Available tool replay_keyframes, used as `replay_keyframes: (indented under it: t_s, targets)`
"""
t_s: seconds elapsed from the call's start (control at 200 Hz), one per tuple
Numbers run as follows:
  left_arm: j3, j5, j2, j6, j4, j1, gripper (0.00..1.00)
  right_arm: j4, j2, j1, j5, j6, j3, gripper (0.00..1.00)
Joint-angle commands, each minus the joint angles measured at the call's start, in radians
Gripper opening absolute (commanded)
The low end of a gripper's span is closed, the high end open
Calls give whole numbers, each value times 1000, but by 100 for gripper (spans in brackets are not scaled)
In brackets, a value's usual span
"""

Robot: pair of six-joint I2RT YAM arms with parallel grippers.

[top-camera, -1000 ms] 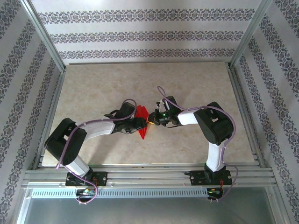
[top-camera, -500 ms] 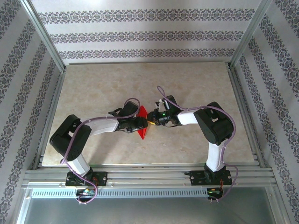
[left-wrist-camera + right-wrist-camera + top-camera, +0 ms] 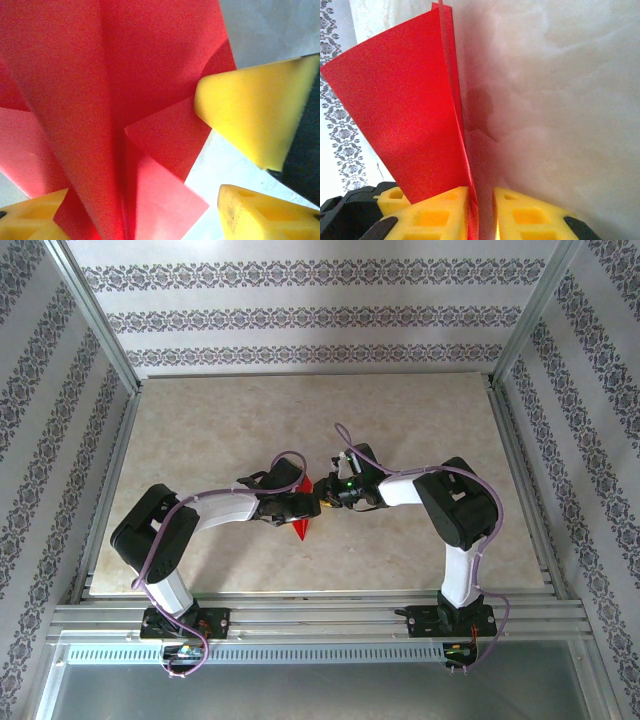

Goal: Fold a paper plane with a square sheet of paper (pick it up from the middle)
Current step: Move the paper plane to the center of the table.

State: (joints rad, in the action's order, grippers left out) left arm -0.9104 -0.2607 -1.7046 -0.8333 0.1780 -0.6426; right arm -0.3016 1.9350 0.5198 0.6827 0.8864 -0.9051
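Plane (image 3: 300, 527) lay in the middle of the table (image 3: 200, 430), its tip pointing near. Just past the tip the right gripper (image 3: 481, 192) had its jaws narrowly parted round the spine, likely to steady it, while the left gripper (image 3: 145, 215) stood spread astride the wings from the left, seemingly placed to press a crease; a red corner poked out beyond both.

far table (image 3: 420, 420) half free; centre blocked: left gripper (image 3: 308, 507), right gripper (image 3: 326, 502) meeting at paper plane (image 3: 300, 528).
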Motion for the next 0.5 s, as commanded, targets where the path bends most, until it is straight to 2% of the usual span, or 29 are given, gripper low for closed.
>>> replay_keyframes:
  t_s: [0.0, 0.21, 0.495]
  targets:
    - [-9, 24, 8, 23, 18, -15, 64, 32, 19, 13, 11, -21, -19, 20]
    - [-8, 46, 34, 20, 29, -14, 51, 83, 24, 16, -9, -38, -34, 16]
    - [-24, 129, 52, 20, 103, -14, 44, 91, 22, 16, -15, -41, -34, 16]
